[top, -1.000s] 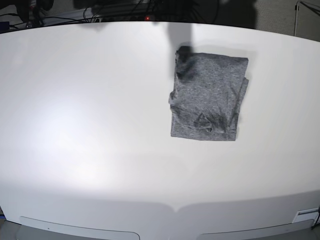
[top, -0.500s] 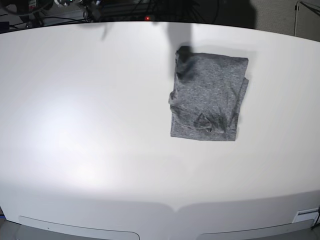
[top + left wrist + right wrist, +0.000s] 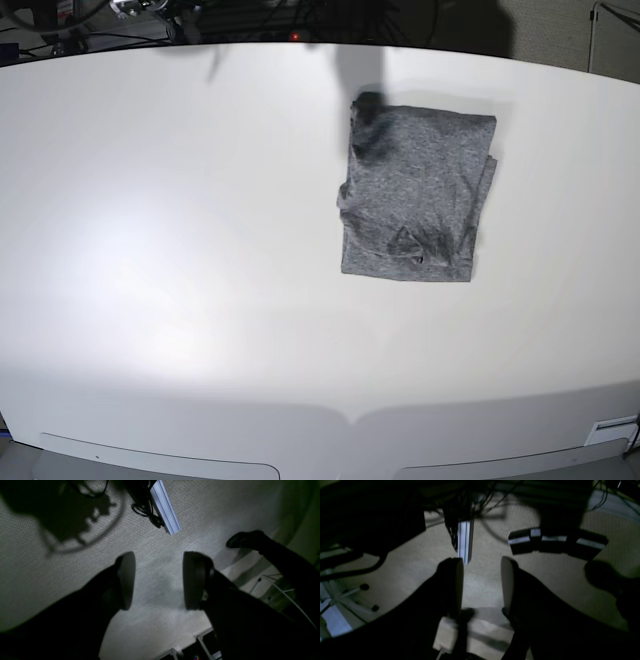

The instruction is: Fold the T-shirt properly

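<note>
The T-shirt point(image 3: 415, 195) lies on the white table point(image 3: 180, 250), right of centre and toward the far edge, folded into a compact grey rectangle. Its near edge and right side are fairly square, though layers peek out along the right side, a small triangular pucker shows near the front, and the far left corner bunches up a little in shadow. No arm is over the table in the base view.

Both arms are parked off the table, their cameras looking down at carpet. The left gripper point(image 3: 157, 580) has its jaws standing well apart with nothing between them, above pale carpet with a white rail point(image 3: 165, 507) and a cable nearby. The right gripper point(image 3: 482, 585) is likewise parted and empty, over carpet with a metal post point(image 3: 465, 540) behind it.

To my eye the fold is essentially done. If any touch remained, it would be to flatten that bunched corner and align the stepped layers with a light press, without dragging the stack.
</note>
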Available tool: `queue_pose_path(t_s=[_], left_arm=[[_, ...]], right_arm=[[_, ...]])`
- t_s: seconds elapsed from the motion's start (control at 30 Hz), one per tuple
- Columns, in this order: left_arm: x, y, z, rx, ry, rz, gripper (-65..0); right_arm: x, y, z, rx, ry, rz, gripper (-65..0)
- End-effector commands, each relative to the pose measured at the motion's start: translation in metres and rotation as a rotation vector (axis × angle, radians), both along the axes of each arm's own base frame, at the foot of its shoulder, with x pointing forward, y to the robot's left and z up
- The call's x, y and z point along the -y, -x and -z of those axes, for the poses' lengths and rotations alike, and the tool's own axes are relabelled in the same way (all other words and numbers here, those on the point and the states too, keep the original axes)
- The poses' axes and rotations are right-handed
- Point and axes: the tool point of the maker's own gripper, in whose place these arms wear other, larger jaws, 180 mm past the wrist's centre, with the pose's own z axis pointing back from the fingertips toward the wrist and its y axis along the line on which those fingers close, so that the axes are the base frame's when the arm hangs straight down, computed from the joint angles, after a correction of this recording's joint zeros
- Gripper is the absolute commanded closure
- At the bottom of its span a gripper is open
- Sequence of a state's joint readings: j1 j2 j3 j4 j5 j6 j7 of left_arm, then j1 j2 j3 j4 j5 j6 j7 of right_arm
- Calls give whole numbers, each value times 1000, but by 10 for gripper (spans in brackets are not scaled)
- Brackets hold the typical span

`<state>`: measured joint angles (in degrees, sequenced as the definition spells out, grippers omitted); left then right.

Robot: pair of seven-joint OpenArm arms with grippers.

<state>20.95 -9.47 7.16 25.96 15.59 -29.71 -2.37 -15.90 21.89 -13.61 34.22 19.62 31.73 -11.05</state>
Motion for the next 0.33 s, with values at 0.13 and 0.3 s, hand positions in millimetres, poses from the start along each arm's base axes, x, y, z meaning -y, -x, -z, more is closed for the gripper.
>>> queue_pose_path(t_s=[0.13, 0.3], left_arm=[[4, 5, -2, -8, 10, -1, -292], [6, -9, -2, 29, 16, 3, -292]], right_arm=[[6, -2, -2, 8, 4, -3, -255], [5, -8, -2, 41, -1, 6, -255]])
